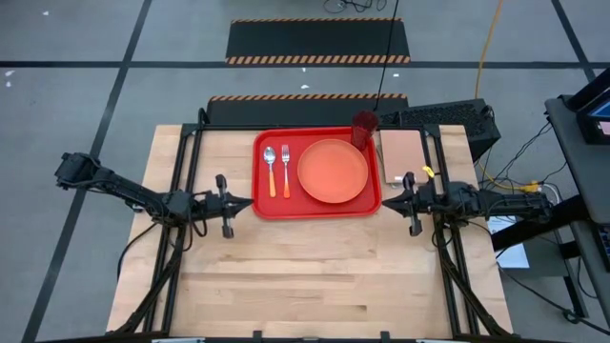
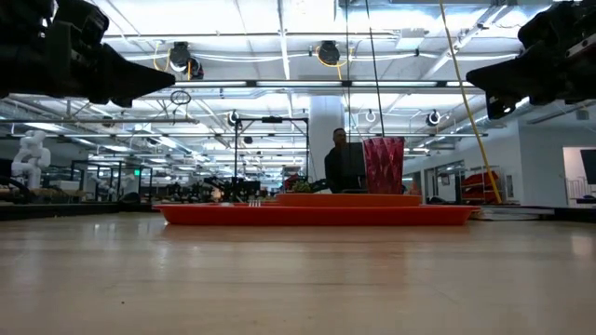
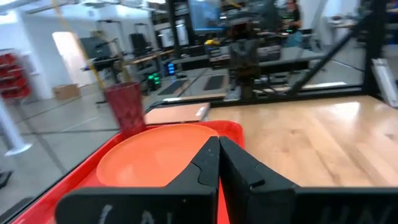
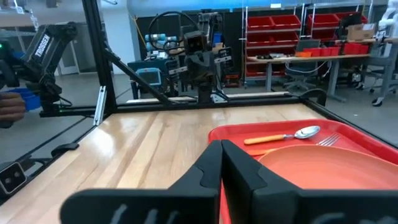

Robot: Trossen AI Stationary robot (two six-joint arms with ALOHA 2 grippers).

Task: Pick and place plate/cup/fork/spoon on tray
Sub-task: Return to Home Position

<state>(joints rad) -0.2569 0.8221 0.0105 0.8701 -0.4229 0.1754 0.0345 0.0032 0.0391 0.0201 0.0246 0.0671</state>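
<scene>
Left pincer (image 1: 250, 202) and right pincer (image 1: 385, 201), both pressed together and empty, flank the tray (image 1: 264, 208) on the counter (image 1: 315, 267); it holds spoon (image 1: 270, 168), fork (image 1: 285, 169), plate (image 1: 334, 171) and, at its far corner, cup (image 1: 363, 127).

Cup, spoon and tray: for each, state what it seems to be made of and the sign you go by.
Cup: probably translucent plastic; dark red, with light showing through its wall.
Spoon: bowl looks like polished metal, silver and glinting; the orange handle is likely plastic, matt and evenly coloured.
Tray: seemingly moulded plastic, bright red, smooth, with rounded corners and a raised rim.
</scene>
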